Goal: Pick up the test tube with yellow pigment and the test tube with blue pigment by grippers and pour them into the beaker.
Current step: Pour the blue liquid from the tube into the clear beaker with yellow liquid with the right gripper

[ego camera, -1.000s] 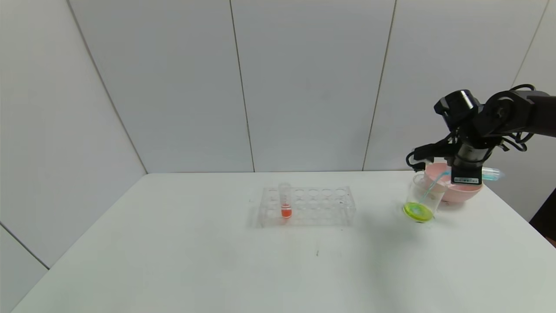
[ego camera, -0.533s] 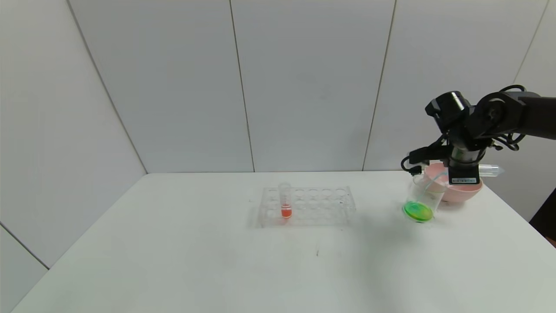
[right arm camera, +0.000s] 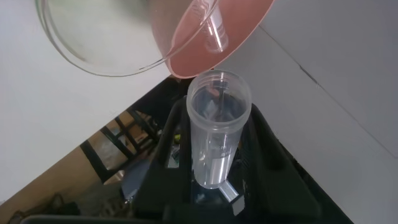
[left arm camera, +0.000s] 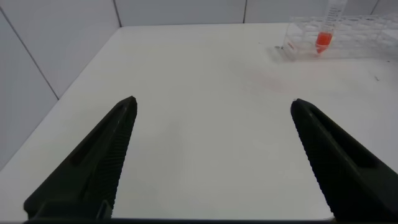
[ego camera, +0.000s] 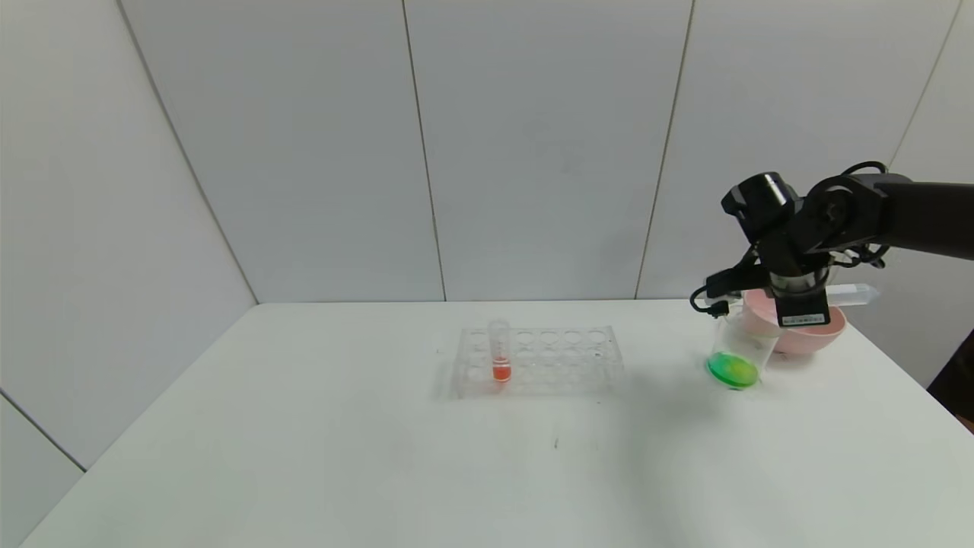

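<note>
The right hand (ego camera: pixel 800 295) grips a clear, drained test tube (ego camera: pixel 851 294), held almost level above the pink bowl (ego camera: pixel 814 333), its round end pointing away from the beaker (ego camera: pixel 736 346). In the right wrist view the tube (right arm camera: pixel 217 127) sits clamped between the black fingers (right arm camera: pixel 171 140), open mouth facing the beaker's rim (right arm camera: pixel 93 59), and another clear tube (right arm camera: pixel 214 34) lies inside the bowl (right arm camera: pixel 242 31). The beaker stands on the bench (ego camera: pixel 380 457) just beside the bowl, holding green liquid at its bottom. Left of the beaker, well apart, a clear tube rack (ego camera: pixel 536 361) holds one upright tube of orange-red liquid (ego camera: pixel 500 358). The left hand (left arm camera: pixel 211 155) hovers over bare bench, fingers spread wide.
</note>
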You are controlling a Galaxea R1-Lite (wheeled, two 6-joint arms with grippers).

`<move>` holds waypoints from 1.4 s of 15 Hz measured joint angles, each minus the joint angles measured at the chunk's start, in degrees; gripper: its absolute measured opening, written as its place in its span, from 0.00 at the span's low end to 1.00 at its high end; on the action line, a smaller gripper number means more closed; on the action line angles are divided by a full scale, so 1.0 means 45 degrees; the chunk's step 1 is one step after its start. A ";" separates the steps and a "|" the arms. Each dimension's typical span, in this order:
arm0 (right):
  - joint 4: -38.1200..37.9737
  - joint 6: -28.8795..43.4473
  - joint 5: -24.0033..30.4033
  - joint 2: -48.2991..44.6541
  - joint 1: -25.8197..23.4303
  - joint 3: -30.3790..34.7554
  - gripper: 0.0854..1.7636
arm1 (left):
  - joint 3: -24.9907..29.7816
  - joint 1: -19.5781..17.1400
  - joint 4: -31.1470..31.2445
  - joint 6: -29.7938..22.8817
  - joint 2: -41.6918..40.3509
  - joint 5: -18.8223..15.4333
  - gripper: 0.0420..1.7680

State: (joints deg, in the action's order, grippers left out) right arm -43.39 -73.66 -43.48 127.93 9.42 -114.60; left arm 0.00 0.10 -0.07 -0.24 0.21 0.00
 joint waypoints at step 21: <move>0.5895 1.0281 1.4935 -0.3050 -0.2704 0.2958 0.26 | 0.0000 -0.0005 0.0000 0.0005 0.0000 -0.0005 1.00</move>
State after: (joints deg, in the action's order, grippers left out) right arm -16.86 -27.39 23.72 114.20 -2.74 -101.29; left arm 0.00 0.07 -0.07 -0.22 0.21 -0.02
